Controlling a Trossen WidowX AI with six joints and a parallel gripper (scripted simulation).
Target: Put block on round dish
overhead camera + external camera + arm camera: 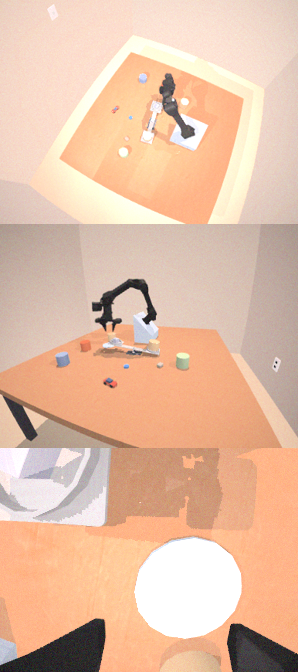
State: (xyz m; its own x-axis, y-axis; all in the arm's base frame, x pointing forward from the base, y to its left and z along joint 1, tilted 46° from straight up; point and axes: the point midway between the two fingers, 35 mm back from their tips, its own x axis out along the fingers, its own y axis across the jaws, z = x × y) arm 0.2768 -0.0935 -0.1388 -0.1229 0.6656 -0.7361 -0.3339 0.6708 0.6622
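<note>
Wrist view: pincer (pixel 167 89) (pixel 110 330) (pixel 168 632) is part-open, nothing btwn the tips. I've got the smooth round white dish (pixel 173 100) (pixel 108 345) (pixel 188 588) below & just ahead of them. One matte tan cup (pixel 184 101) (pixel 111 336) (pixel 190 663) is off the balance (pixel 154 117) (pixel 131 347) (pixel 95 517), on the surface (pixel 116 174) (pixel 174 405) (pixel 60 558) below the pincer; the other cup (pixel 147 136) (pixel 154 344) sits on the balance's far end. Pale, faceted detail on the near pan, cut off at frame edge; can't confirm the block. Arm hides most of dish from top.
</note>
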